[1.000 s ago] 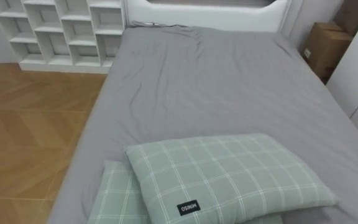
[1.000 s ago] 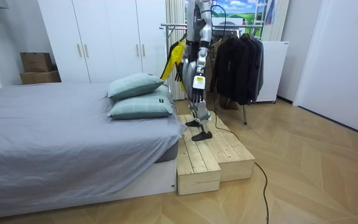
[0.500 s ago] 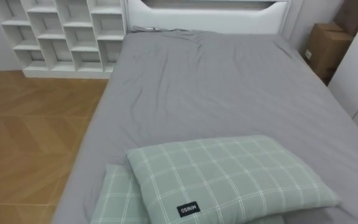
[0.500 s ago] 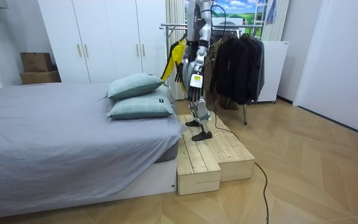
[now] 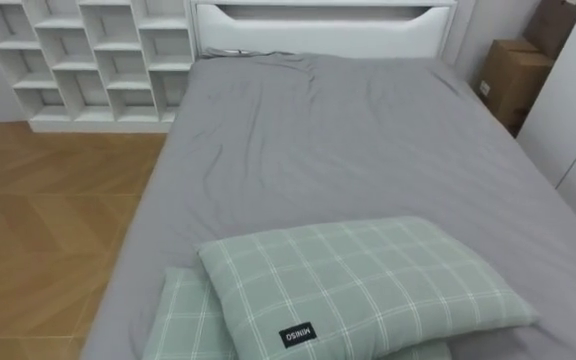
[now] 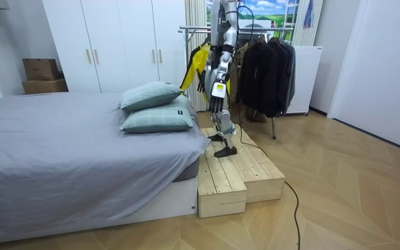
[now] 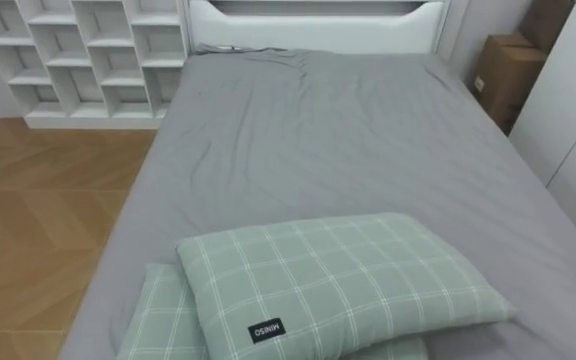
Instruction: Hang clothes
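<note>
Grey bed [image 5: 348,150] carries two stacked green pillows [image 5: 358,285]. Robot stands on a wooden step [image 6: 238,173] beside the clothes rack [image 6: 269,31]; its left hand [image 6: 215,97] hangs low, and I cannot tell its grip.

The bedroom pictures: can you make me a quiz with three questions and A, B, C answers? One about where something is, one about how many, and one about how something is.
1. Where is the white shelf?
A. On the floor, to the robot's left of the bed
B. On top of the bed
C. Hanging from the ceiling

2. How many green checked pillows lie on the bed?
A. One
B. Two
C. Four

3. How are the dark clothes kept?
A. Hanging from the rack
B. Folded in a pile
C. Spread out on the bed

Answers:
1. A, the shelf stands on the floor past the bed's left edge.
2. B, one pillow lies on top of another.
3. A, they hang down from the rack's rail.
</note>
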Tool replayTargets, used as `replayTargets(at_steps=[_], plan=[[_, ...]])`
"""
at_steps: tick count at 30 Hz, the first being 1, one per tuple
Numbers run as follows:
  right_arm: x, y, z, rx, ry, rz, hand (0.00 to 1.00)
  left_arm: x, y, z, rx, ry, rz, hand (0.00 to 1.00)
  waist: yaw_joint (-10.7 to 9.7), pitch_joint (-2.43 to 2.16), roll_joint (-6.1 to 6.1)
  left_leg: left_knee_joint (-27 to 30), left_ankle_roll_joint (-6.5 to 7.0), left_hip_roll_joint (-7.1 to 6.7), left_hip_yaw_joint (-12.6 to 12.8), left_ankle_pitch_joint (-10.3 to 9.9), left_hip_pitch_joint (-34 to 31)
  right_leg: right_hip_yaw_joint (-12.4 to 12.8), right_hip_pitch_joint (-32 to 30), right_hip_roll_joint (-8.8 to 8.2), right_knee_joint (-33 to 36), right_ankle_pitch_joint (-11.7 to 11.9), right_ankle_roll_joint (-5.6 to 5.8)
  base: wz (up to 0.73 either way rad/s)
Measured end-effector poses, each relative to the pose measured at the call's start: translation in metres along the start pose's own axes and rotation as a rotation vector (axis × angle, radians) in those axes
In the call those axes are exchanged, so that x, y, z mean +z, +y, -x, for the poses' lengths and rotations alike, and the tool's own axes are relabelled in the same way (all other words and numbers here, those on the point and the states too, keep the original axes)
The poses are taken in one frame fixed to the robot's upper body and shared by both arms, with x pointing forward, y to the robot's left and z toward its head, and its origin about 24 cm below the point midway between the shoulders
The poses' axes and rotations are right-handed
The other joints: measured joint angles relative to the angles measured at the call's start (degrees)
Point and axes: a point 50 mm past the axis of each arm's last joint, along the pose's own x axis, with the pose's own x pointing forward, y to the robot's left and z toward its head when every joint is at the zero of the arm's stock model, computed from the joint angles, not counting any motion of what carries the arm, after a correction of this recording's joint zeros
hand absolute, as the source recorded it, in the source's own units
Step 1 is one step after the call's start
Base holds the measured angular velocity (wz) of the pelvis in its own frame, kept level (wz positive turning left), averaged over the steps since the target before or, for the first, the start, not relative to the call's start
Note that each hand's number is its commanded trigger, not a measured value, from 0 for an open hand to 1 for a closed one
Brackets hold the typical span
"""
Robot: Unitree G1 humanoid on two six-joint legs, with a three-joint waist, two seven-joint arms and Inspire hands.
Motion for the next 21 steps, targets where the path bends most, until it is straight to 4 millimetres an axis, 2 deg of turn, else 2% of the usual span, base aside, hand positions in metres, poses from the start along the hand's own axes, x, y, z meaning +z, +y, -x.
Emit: replayTargets(at_steps=[12, 21], plan=[[-0.0038, 0.0003, 0.0004, 0.021, 0.011, -0.001, 0.00, -0.0008, 0.0001, 0.0003, 0.000, -0.008, 0.002, 0.00, 0.02, 0.25, -0.16, -0.10, 0.00, 0.00, -0.01, 0.00, 0.20, 0.07, 0.01, 0.01, -0.02, 0.00, 0.00, 0.00], [-0.0017, 0.0031, 0.0000, 0.037, 0.012, -0.001, 0.00, -0.0009, 0.0001, 0.0002, -0.004, -0.003, 0.027, 0.00, 0.01, 0.23, -0.20, -0.58, 0.00, 0.00, 0.01, 0.00, 0.15, 0.03, -0.16, 0.05, -0.02, 0.00, 0.00, 0.00]])
